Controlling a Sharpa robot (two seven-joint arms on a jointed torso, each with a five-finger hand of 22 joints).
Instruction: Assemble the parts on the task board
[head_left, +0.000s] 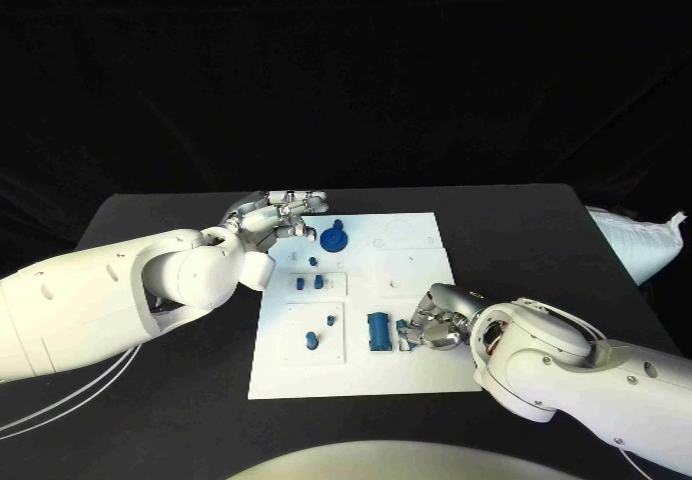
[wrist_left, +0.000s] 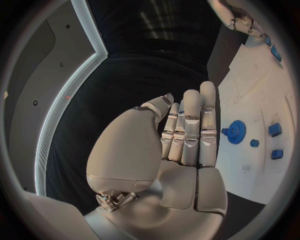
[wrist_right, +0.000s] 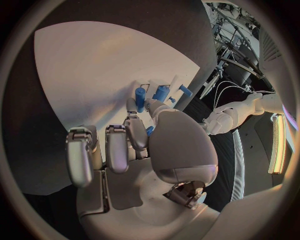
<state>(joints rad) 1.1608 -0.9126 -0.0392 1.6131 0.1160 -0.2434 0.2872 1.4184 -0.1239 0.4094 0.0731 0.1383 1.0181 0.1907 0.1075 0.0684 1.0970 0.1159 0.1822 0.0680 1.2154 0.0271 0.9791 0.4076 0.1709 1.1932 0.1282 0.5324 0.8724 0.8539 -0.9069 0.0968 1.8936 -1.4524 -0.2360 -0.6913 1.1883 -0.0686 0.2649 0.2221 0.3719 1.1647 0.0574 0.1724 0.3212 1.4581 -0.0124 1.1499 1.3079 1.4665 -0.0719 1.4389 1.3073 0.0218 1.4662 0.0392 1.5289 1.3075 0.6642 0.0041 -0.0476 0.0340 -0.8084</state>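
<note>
White task board (head_left: 415, 370) lies mid-table on the black table (head_left: 548, 250); blue parts sit across it. Blue gear (head_left: 335, 238) lies flat near the board's far left corner, just beside the left hand's fingertips; two small blue blocks (head_left: 307, 283) stand side by side in the left column below it; a tiny blue peg (head_left: 313, 262) sits between gear and blocks; a blue oblong piece (head_left: 309, 341) and a smaller blue bit (head_left: 330, 320) lie nearer the front left; blue cylinder (head_left: 379, 330) lies at the board's middle front, just beside the right hand in the head view.

Left hand (head_left: 274, 215) hovers at the board's far left edge, fingers straight and together, nothing in it: released; wrist view shows the same flat hand (wrist_left: 187, 135) with the gear (wrist_left: 235, 132) beside it.

Right hand (head_left: 436, 320) hovers over the board by the cylinder, fingers curled down; a small blue piece (wrist_right: 150, 131) shows under its fingers (wrist_right: 134, 131); whether it is grasped, cannot tell.

White bag (head_left: 635, 245) lies at the table's right edge.
</note>
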